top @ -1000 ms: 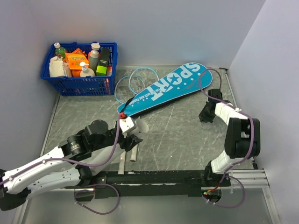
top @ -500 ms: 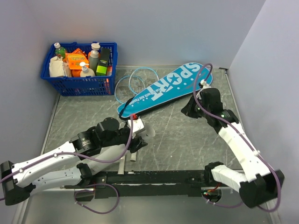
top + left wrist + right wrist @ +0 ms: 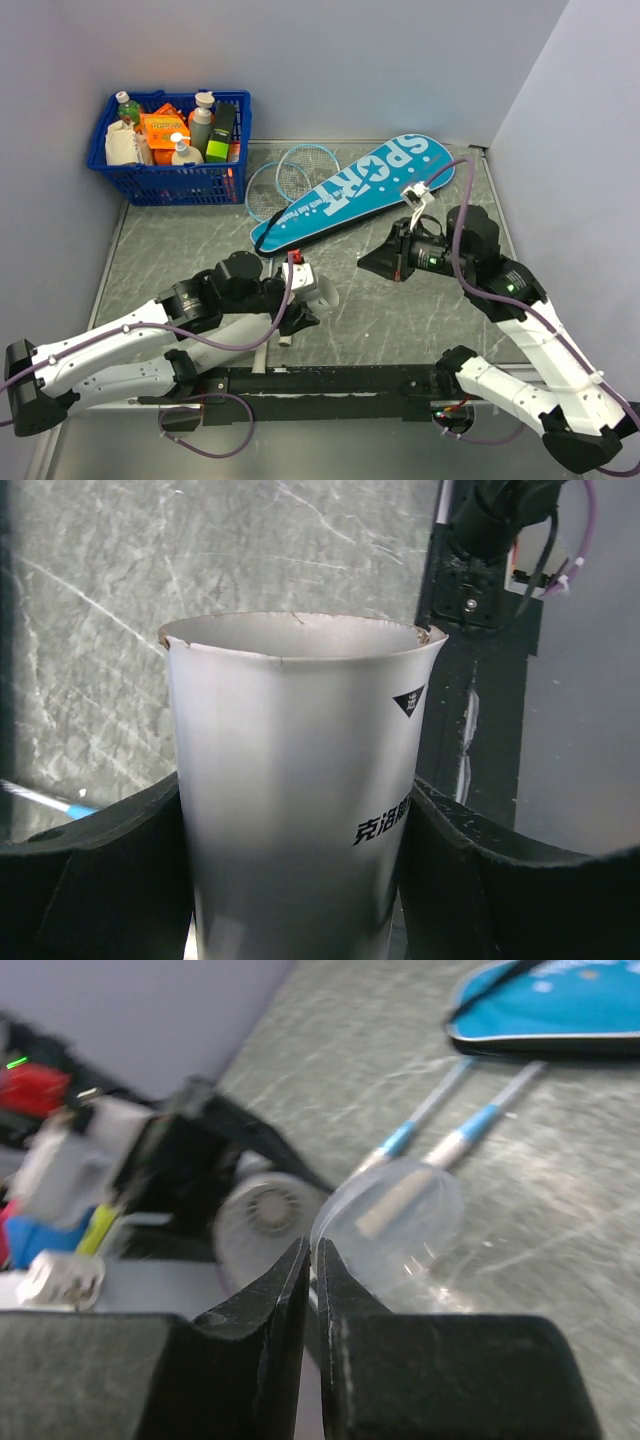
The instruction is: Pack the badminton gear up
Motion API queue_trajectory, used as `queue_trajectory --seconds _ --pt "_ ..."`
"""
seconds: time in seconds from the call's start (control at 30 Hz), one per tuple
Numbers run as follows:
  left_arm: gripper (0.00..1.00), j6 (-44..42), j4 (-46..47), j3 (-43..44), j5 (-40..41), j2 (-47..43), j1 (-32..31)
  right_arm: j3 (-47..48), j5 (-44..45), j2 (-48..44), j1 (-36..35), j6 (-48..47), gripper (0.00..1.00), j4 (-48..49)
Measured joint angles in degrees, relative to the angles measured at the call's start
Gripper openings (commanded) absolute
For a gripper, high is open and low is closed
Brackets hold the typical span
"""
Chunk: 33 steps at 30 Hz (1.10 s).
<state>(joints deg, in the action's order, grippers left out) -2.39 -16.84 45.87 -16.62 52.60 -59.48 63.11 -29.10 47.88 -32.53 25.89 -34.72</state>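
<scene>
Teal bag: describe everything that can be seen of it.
The teal bag is long and racket-shaped, soft-looking and dark-edged, printed SPORT in white with a star and dots. It lies flat and diagonal on the grey table, its wide end far right and its narrow end across the racket shafts.

Blue basket (image 3: 170, 183) in the far-left corner of the grey marbled counter (image 3: 180, 240), crammed with upright bottles (image 3: 203, 122), an orange packet (image 3: 163, 128) and a white pouch (image 3: 122, 146). Pale walls behind.
</scene>
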Motion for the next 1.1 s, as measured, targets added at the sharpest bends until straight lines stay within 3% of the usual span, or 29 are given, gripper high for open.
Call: queue_trajectory --seconds 0.2,0.57,1.1 --pt "0.01 0.0 -0.2 0.0 -2.5 -0.8 -0.2 0.7 -4.5 -1.2 -5.7 1.1 0.16 1.0" --pt "0.01 0.3 -0.2 -0.9 -5.6 -5.8 -0.7 0.6 -3.1 3.5 -14.6 1.9 0.13 1.9" --pt "0.01 0.3 -0.2 -0.9 -5.9 -5.9 -1.0 0.6 -1.3 5.9 -19.7 2.7 0.02 4.9"
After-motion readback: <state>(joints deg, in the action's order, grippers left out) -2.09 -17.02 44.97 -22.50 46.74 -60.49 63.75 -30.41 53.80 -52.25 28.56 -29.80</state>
